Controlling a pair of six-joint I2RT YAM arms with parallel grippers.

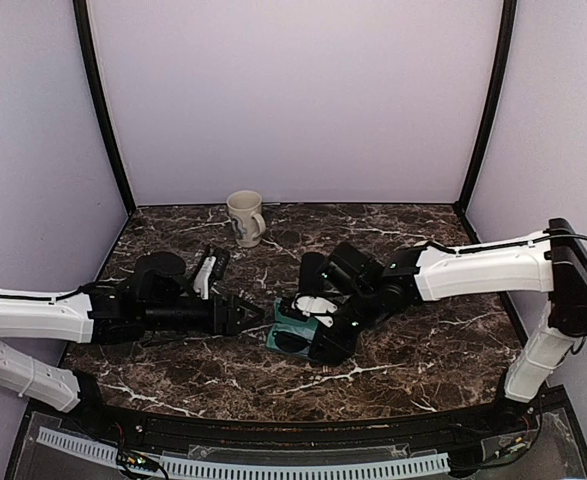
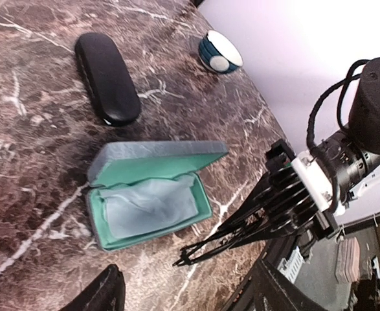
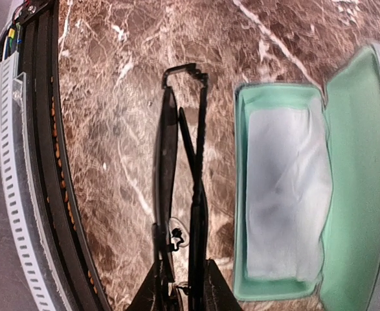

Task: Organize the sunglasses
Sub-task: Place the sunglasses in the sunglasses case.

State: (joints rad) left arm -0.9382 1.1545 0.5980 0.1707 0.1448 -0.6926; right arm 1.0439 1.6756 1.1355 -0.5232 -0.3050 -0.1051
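Now the thin-framed sunglasses (image 3: pixel 180 168) are hanging folded in the opening right gripper (image 3: pixel 182 285) (parallel to the open case (image 3: pixel 239 194), just apart from its wall), bare surface (image 3: pixel 105 129) lying between them and the front edge; the left gripper (image 1: pixel 248 315) is gaping.

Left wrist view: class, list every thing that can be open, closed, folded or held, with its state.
Grey-blue rectangular case: open, holding only a cloth.
Black oblong case: closed.
Thin dark-framed sunglasses: folded, in right hand, outside the case.
Left hand: open, empty.
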